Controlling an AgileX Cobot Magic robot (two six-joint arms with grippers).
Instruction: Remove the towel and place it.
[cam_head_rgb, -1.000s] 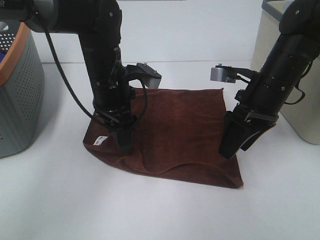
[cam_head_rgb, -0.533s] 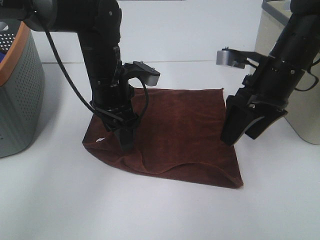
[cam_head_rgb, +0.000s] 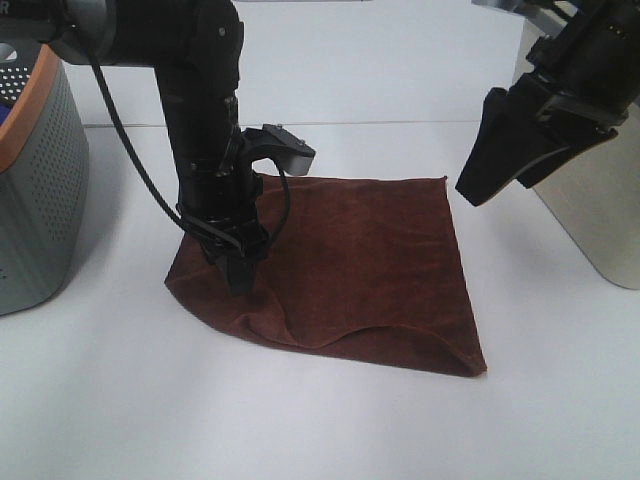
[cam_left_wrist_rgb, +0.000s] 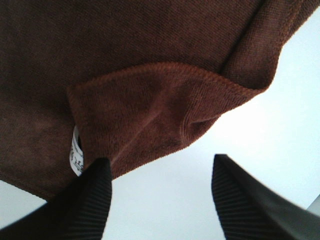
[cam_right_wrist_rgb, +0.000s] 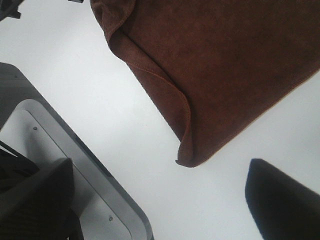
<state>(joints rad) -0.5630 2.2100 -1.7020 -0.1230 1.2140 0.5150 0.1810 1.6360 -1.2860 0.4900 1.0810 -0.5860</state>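
The towel (cam_head_rgb: 340, 265) was seen spread on the table (cam_head_rgb: 330, 420). The left gripper (cam_head_rgb: 238, 275) was held at the towel's left corner, jaws apart, nothing clamped. The right gripper (cam_head_rgb: 495, 160) was raised above the towel's far right corner, wide open and empty.

Left end effector (cam_head_rgb: 238, 272) tips hide part of the towel (cam_head_rgb: 350, 265) beneath. Grey basket (cam_head_rgb: 35, 190) cropped at left edge. Towel label (cam_left_wrist_rgb: 75, 158) print too small to read.
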